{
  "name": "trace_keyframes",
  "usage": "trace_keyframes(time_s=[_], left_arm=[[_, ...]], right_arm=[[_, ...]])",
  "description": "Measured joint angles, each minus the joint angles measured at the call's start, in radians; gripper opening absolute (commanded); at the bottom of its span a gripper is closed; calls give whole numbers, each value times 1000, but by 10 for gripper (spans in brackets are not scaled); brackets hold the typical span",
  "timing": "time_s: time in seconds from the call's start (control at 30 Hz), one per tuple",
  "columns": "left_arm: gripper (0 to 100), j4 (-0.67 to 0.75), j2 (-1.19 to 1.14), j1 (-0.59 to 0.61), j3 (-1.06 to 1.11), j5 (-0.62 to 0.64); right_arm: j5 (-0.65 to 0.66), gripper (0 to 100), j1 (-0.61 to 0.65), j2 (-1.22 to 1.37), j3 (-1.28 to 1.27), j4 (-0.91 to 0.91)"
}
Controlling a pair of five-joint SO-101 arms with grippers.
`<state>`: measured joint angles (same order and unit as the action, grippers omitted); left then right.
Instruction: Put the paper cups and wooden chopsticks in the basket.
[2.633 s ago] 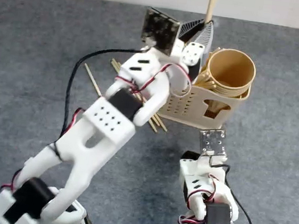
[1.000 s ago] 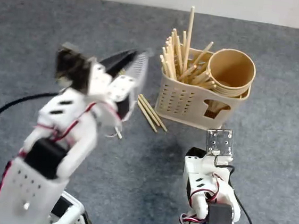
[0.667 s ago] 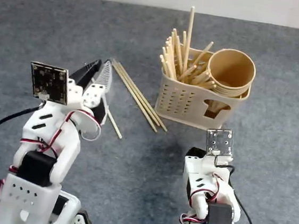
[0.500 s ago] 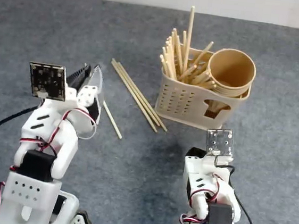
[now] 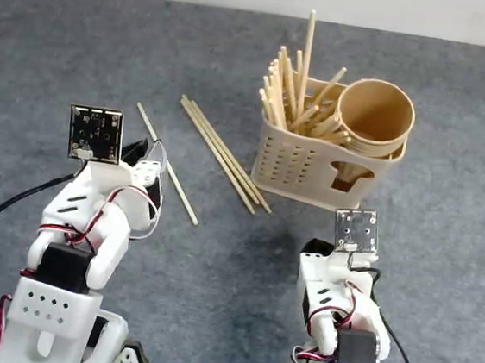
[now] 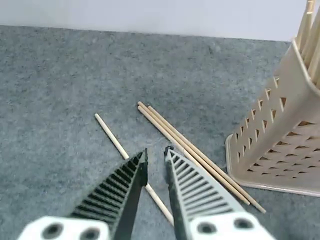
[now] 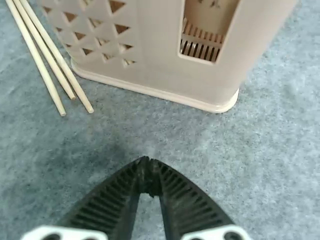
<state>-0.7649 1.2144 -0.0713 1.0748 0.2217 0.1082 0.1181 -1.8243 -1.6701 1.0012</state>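
The beige basket stands at the back right of the grey table. It holds stacked paper cups and a bundle of wooden chopsticks. Three loose chopsticks lie in a row left of the basket, and a single chopstick lies farther left. My left gripper hangs narrowly open well above that single chopstick, holding nothing. My right gripper is shut and empty, low over the table in front of the basket.
The table is covered in grey carpet with a pale wall along its far edge. The right arm's base sits near the front edge, the left arm's base at the front left.
The left arm has drawn back from the basket to the front left and lowered its gripper over the single loose chopstick. A tall chopstick now stands in the basket. The right arm kept still.
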Motion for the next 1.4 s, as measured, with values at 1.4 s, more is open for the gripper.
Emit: trace_keyframes(time_s=[1.4], left_arm=[[146,-230,-1677,120,-1060,110]], right_arm=[[0,5,0,0,0,0]])
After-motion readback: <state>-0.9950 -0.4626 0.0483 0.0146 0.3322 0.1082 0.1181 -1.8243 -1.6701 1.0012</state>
